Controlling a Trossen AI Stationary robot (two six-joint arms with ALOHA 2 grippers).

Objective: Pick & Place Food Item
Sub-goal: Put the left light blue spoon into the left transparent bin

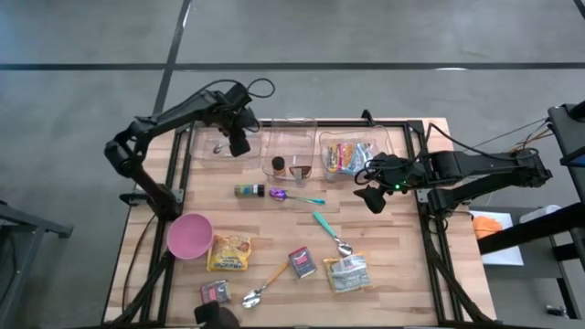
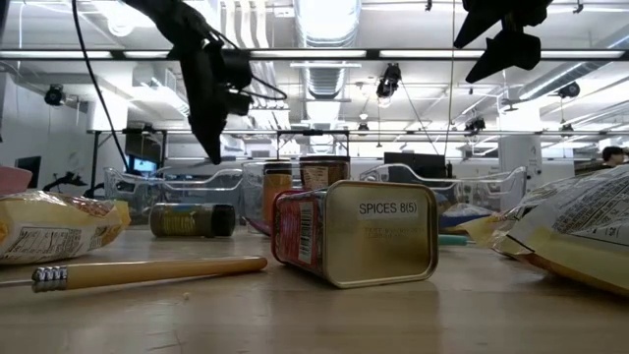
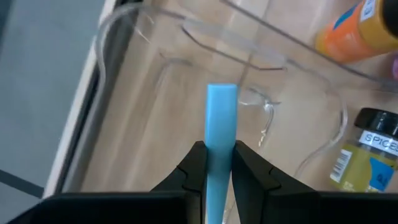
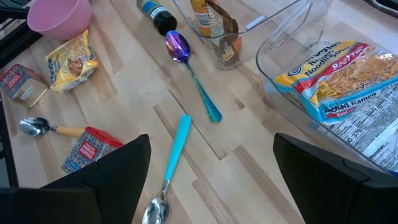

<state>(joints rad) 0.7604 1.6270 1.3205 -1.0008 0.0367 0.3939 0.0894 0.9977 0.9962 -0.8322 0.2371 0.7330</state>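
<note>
Left tool (image 3: 217,163) clenched on a light-blue handle (image 3: 221,118), flat and narrow. I see it only in the left wrist view; can't tell what's on the other end. That tool sits over the left clear bin (image 1: 206,146) at about 11 o'clock on the worktop (image 1: 402,283), raised off the bin floor per the low view.

Right tool (image 1: 373,199) released, fingers spread wide, nothing between them. It hangs above the worktop at roughly 2 o'clock, just off the near edge of the right clear bin (image 1: 395,139).

Food items: noodle packets (image 4: 348,74) lie in the right bin. Middle clear bin (image 1: 274,137) holds a black-capped orange bottle (image 1: 278,165) and a brown-topped jar (image 1: 299,169).

Loose on the worktop:
- dark-capped spice bottle (image 1: 249,191) on its side near centre, purple-bowled spoon (image 1: 294,196) just beside it
- teal-handled spoon (image 1: 331,233) at about 4 o'clock from centre
- pink bowl (image 1: 189,235) at 8 o'clock, yellow packet (image 1: 229,252) touching or just beside it, can't tell which
- red spice tin (image 1: 302,262) at 6 o'clock, second red tin (image 1: 216,291) at 7 o'clock
- wooden-handled spoon (image 1: 265,284) between the two tins
- pale packet (image 1: 346,273) at 5 o'clock
</note>
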